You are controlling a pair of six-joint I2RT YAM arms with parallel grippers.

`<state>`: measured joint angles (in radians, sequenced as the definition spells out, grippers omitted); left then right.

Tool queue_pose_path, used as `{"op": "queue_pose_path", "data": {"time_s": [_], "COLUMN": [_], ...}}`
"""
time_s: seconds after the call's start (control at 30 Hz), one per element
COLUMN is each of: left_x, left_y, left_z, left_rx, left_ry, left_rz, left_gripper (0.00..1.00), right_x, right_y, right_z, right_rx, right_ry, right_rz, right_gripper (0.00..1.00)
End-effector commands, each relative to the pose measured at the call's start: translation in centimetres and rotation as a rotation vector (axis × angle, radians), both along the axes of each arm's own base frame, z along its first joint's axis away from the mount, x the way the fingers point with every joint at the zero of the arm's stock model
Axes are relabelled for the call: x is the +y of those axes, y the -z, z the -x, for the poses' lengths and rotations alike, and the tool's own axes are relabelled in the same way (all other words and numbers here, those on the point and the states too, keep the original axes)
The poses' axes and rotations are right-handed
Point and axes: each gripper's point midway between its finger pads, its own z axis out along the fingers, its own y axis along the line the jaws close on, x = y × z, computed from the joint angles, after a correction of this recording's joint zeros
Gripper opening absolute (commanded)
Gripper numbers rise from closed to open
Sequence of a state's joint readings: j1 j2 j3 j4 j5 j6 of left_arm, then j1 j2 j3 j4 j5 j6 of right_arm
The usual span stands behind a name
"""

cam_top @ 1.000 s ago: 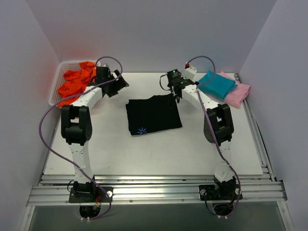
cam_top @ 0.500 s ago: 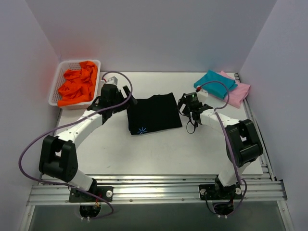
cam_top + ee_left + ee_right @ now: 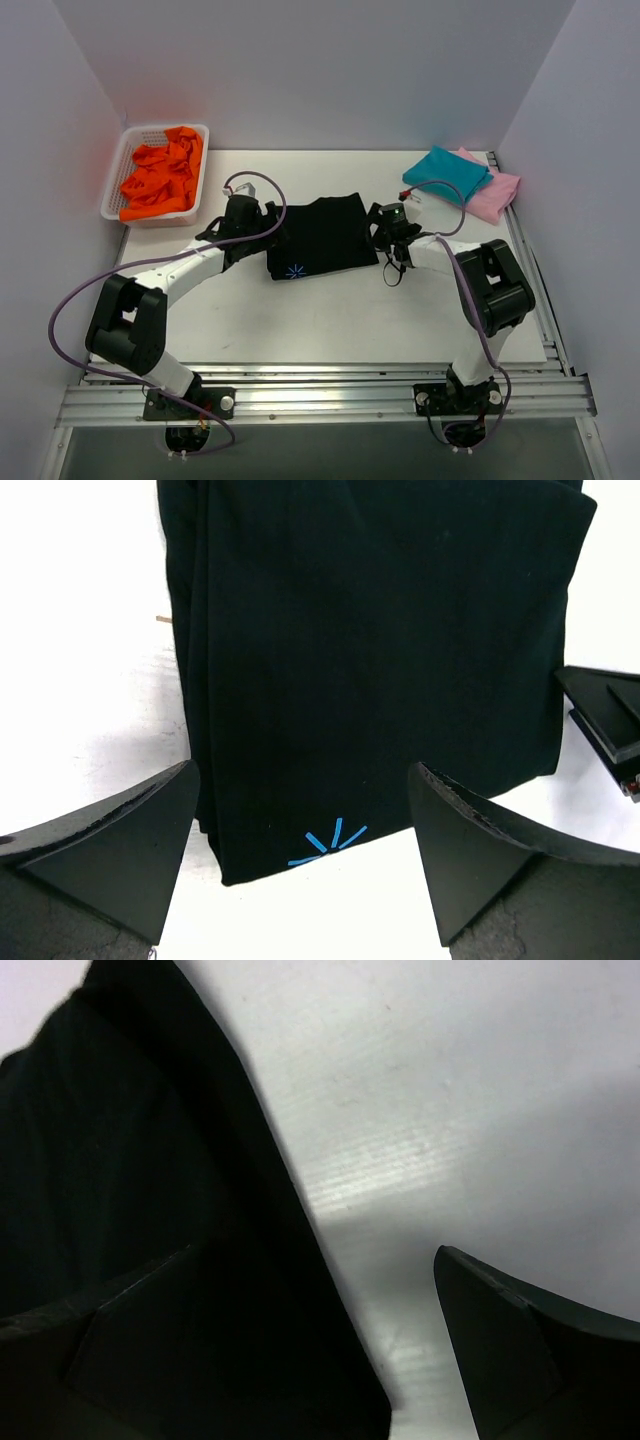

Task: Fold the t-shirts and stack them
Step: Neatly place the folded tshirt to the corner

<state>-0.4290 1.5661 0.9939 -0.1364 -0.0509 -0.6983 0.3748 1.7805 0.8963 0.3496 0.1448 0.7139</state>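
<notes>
A black t-shirt (image 3: 322,232) lies folded in a rectangle mid-table, its pale-blue starburst (image 3: 295,271) at the near left corner. My left gripper (image 3: 272,232) stands open at the shirt's left edge. In the left wrist view the shirt (image 3: 380,630) and starburst (image 3: 330,842) lie just ahead of the open left gripper (image 3: 300,880), which holds nothing. My right gripper (image 3: 382,238) is open at the shirt's right edge. In the right wrist view the right gripper (image 3: 330,1360) straddles that edge, one finger (image 3: 130,1360) over the black cloth (image 3: 130,1160). A folded teal t-shirt (image 3: 448,175) lies on a pink one (image 3: 497,195) at the back right.
A white basket (image 3: 115,180) holding crumpled orange cloth (image 3: 160,172) stands at the back left. The right gripper's tip (image 3: 610,720) shows at the right of the left wrist view. White walls close in the table on three sides.
Both arms have swung in from the back of the table and come down at the black shirt, the left to its left edge, the right to its right edge. Jaws stayed open.
</notes>
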Motion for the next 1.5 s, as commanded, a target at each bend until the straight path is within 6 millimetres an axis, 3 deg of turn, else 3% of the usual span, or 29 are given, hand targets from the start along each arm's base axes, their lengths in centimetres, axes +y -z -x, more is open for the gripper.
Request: {"op": "queue_pose_path", "data": {"time_s": [0.0,0.33,0.43,0.53,0.57,0.67,0.8,0.83,0.93,0.97,1.03,1.07,1.13,1.17,1.27,1.3,1.4,1.43,1.47], "left_x": [-0.3,-0.1,0.4,1.2,1.4,2.2,2.9,2.9,2.8,2.9,2.9,3.0,3.3,3.2,3.1,3.0,2.8,2.7,2.5], "left_y": [-2.8,-2.6,-2.9,-3.1,-3.2,-2.9,-2.7,-2.7,-2.8,-2.8,-2.9,-2.7,-2.5,-2.9,-2.8,-2.8,-2.8,-2.8,-2.6], "left_z": [-1.4,-1.6,-1.5,-1.4,-1.4,-1.4,-1.5,-1.4,-1.5,-1.5,-1.5,-1.5,-1.5,-2.1,-2.2,-2.3,-2.4,-2.5,-2.4], "left_rx": [-0.095,-0.094,-0.100,-0.107,-0.110,-0.107,-0.106,-0.105,-0.108,-0.108,-0.112,-0.109,-0.102,-0.130,-0.125,-0.125,-0.131,-0.132,-0.131], "left_ry": [-0.019,-0.023,-0.036,-0.050,-0.052,-0.065,-0.075,-0.075,-0.073,-0.074,-0.074,-0.075,-0.078,-0.080,-0.062,-0.059,-0.047,-0.043,-0.035], "left_rz": [0.020,0.025,0.032,0.040,0.044,0.055,0.074,0.076,0.081,0.082,0.088,0.088,0.090,0.100,0.119,0.122,0.136,0.139,0.145], "left_gripper": [0.94,0.94,0.94,0.94,0.94,0.94,0.94,0.94,0.94,0.94,0.94,0.94,0.94,0.94,0.94,0.94,0.94,0.94,0.94], "right_x": [0.8,4.4,5.5,5.9,5.9,6.0,5.5,5.8,5.0,4.8,4.1,3.8,2.6,2.5,-0.3,-0.8,-3.7,-4.9,-6.0], "right_y": [3.2,5.3,5.6,6.1,6.6,6.9,6.5,4.9,3.6,2.0,1.1,0.0,-0.4,-1.5,-1.5,-2.9,-3.3,-5.3,-5.3], "right_z": [0.8,-0.1,-0.2,-0.2,-0.1,-0.6,-2.2,-4.1,-6.1,-8.3,-9.7,-11.6,-12.6,-14.3,-15.8,-16.8,-18.3,-19.8,-20.3], "right_rx": [0.082,0.109,0.107,0.112,0.121,0.134,0.147,0.110,0.117,0.078,0.085,0.070,0.096,0.069,0.092,0.074,0.085,0.042,0.045], "right_ry": [-0.008,-0.065,-0.083,-0.092,-0.094,-0.101,-0.108,-0.104,-0.099,-0.082,-0.082,-0.068,-0.052,-0.045,-0.002,0.010,0.048,0.079,0.097], "right_rz": [-0.012,-0.020,-0.014,-0.019,-0.015,-0.001,0.061,0.059,0.124,0.128,0.175,0.184,0.227,0.238,0.274,0.271,0.301,0.295,0.304], "right_gripper": [1.00,0.99,0.93,0.52,0.23,0.00,0.00,0.00,0.00,0.00,0.00,0.00,0.00,0.00,0.00,0.00,0.00,0.00,0.00]}}
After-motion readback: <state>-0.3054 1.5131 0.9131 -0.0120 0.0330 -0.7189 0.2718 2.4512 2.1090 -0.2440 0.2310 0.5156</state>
